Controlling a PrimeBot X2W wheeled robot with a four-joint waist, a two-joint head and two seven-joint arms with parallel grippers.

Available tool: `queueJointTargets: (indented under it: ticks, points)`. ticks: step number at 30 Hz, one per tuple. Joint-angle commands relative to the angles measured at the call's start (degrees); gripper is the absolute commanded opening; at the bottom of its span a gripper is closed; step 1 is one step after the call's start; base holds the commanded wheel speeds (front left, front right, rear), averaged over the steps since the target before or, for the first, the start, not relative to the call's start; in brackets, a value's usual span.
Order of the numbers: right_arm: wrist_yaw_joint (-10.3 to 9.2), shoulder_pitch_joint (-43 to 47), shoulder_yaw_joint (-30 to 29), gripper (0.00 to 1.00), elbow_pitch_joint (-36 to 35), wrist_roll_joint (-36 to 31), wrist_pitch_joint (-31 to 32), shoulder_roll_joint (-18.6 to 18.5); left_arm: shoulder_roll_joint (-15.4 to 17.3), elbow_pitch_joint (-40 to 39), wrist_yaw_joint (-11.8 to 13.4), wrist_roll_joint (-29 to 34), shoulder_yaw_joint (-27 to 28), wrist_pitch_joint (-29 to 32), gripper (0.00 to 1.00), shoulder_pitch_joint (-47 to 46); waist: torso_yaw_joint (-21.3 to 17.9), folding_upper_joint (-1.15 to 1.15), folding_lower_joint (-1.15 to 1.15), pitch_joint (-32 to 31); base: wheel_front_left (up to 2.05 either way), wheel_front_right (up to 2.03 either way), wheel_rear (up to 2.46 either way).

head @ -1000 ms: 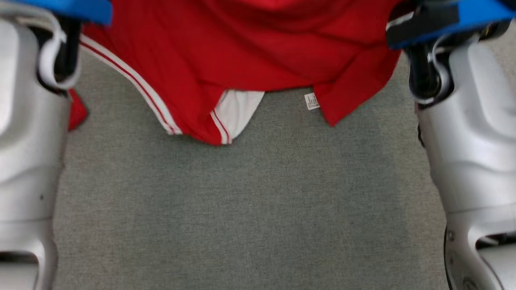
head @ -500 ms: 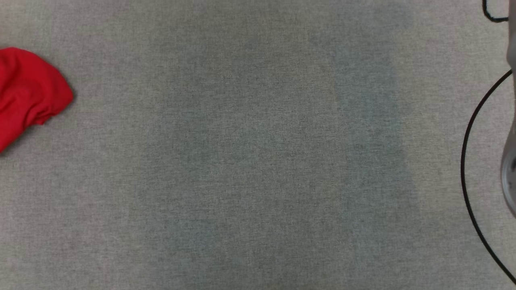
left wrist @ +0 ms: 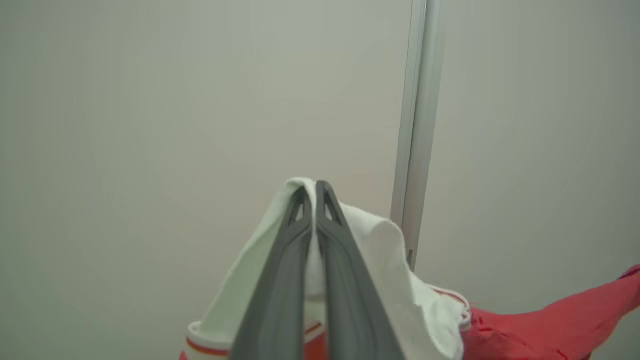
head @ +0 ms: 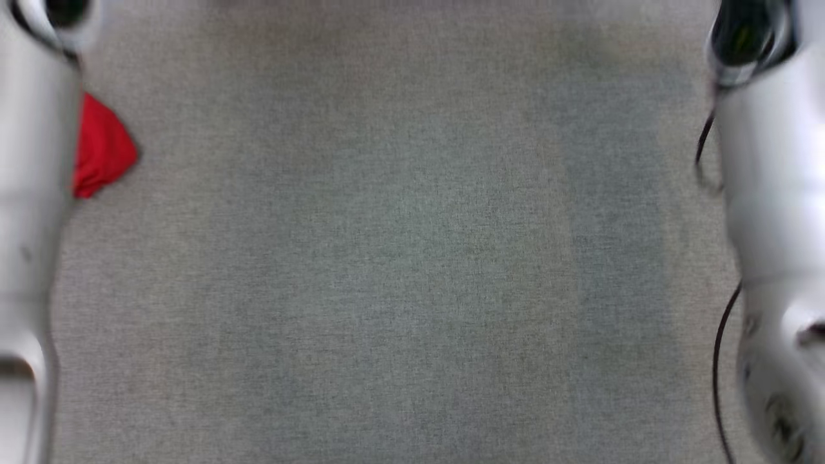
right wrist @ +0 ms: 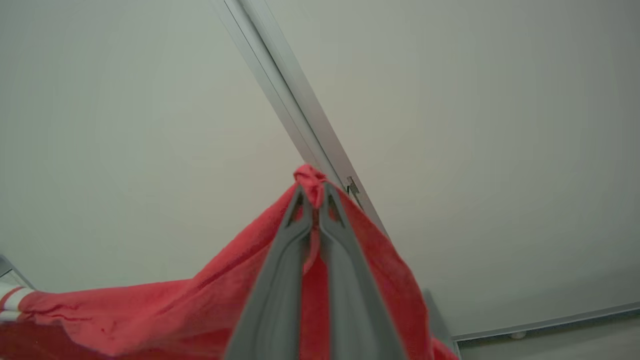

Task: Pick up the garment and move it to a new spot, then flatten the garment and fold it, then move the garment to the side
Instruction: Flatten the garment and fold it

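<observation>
You hold red shirt [right wrist: 150, 310] aloft. Left gripper [left wrist: 316, 187] clamped on white sleeve [left wrist: 380, 250], right gripper [right wrist: 315, 192] clamped on red edge. Shirt spans between both claws. Another red cloth lies beside left forearm [head: 32, 193], on grey surface [head: 387, 258].

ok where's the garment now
The garment hangs between the grippers: left gripper pinches its white part in the left wrist view, right gripper its red edge in the right one.

The head camera looks straight down on the gray surface [head: 399, 258], left forearm [head: 32, 193] at 9 o'clock, right forearm [head: 773, 193] at 3. The wrist cameras sit close behind the left gripper [left wrist: 314, 187] and the right gripper [right wrist: 311, 192] and face a pale wall [left wrist: 150, 100]. Only the two wrist views share the red garment [head: 100, 148].
</observation>
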Motion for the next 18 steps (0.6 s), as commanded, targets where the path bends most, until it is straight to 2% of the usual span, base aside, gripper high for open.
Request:
queueJointTargets:
  ticks: [1, 7, 8, 18]
  points:
    - [0.01, 7.4, 1.3, 0.00, -3.4, 1.1, -0.2, 0.5, 0.3, -3.4, 0.5, 0.9, 2.2, -0.2, 0.00, 8.3, -0.5, 0.00, 0.00, -1.7, 0.00, 0.00, 0.00]
    - [0.01, 26.9, 4.5, 0.00, -11.5, 3.3, -0.2, 0.9, -1.8, -13.9, 2.0, 3.6, 7.8, -0.3, 0.00, 31.1, -0.1, 0.00, 0.00, -6.5, 0.00, 0.00, 0.00]
    - [0.01, 26.9, 4.5, 0.00, -11.5, 3.3, -0.2, 0.9, -1.8, -13.9, 2.0, 3.6, 7.8, -0.3, 0.00, 31.1, -0.1, 0.00, 0.00, -6.5, 0.00, 0.00, 0.00]
    - [0.01, 53.4, 7.3, 0.00, -19.3, 6.9, -0.2, -0.6, -6.5, -24.0, 3.8, 6.7, 11.5, -0.2, 0.00, 62.0, 0.9, 0.00, 0.00, -14.4, 0.00, 0.00, 0.00]
